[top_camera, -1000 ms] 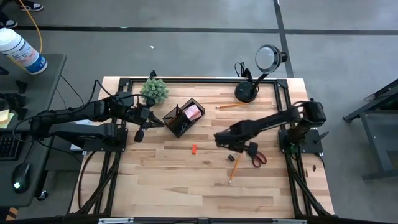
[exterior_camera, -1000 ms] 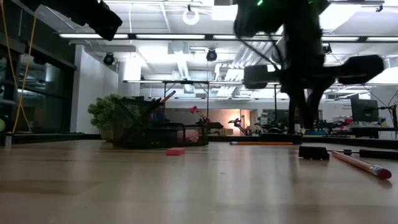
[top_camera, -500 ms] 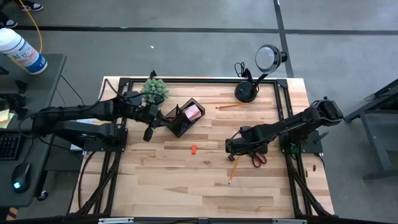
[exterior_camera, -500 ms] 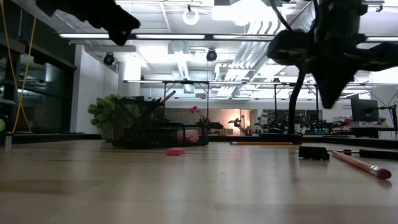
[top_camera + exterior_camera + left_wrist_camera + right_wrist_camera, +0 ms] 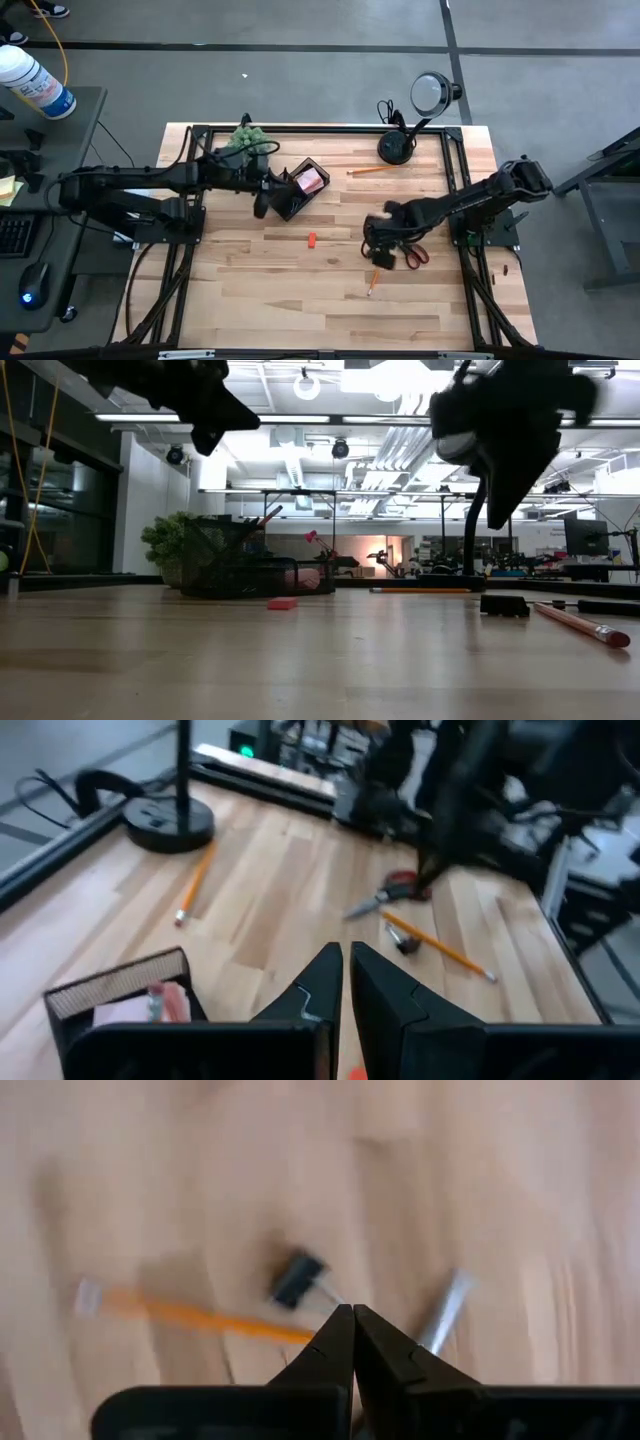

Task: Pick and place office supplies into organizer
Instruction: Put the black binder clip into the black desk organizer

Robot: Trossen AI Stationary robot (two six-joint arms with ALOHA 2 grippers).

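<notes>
Writing readable on any item: none, the pictures are too coarse. Left gripper [image 5: 262, 207] hangs clenched and empty at the organizer [image 5: 296, 189]; right gripper [image 5: 381, 258] hovers clenched and empty over a pencil [image 5: 374, 281], beside the scissors [image 5: 413, 256].

Left gripper [image 5: 262, 207] nearer organizer [image 5: 295, 190]; right gripper [image 5: 378, 255] over pencil [image 5: 374, 282].

My bench [image 5: 300, 300] was pale wood planks inside a black frame, standing on a grey concrete floor [image 5: 300, 90]. Beside it stood a grey desk [image 5: 60, 130] holding a white bottle [image 5: 35, 82]. Beyond, long ceiling lights [image 5: 300, 418] lit an open white-walled room.
</notes>
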